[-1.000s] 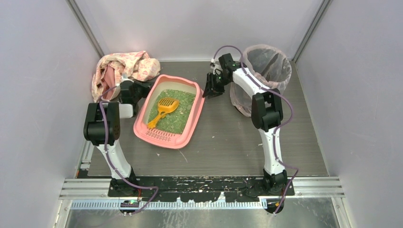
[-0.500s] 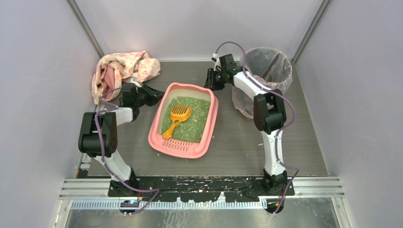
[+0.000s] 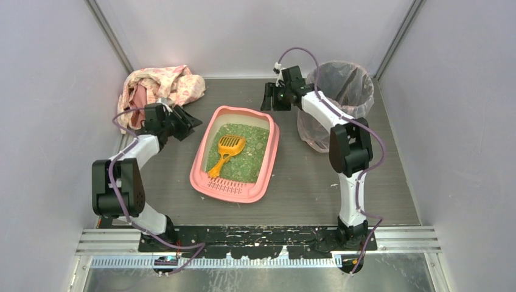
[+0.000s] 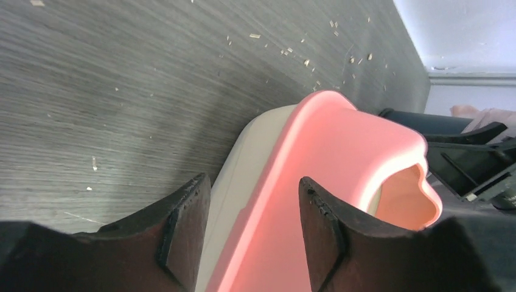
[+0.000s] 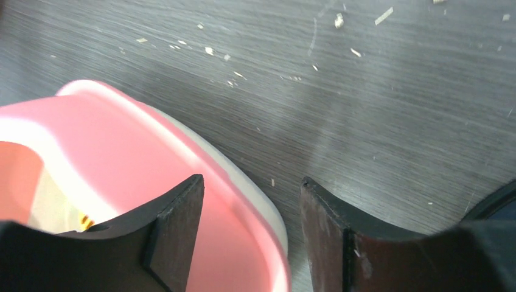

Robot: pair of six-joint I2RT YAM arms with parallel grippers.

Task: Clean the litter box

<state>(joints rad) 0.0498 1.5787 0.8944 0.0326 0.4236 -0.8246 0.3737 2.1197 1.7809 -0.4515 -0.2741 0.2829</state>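
Litter box (image 3: 226,188) is seen from above at the middle of the worktop (image 3: 304,182), with green granules (image 3: 251,161) and an orange scoop (image 3: 226,148) inside. The left end effector (image 3: 185,121) is found near the far left corner and the right end effector (image 3: 268,97) near the far right corner, both clear of the rim. How wide they stand is hard to make out here. Since half a second ago both have been drawn away from the rim, and the box has not shifted.

In the left wrist view the box (image 4: 341,140) is cut off by the lower edge. The end effector (image 4: 252,181) is spread apart and nothing is gripped.

In the right wrist view only part of the box (image 5: 91,128) is shown. The end effector (image 5: 249,181) is likewise released and empty.
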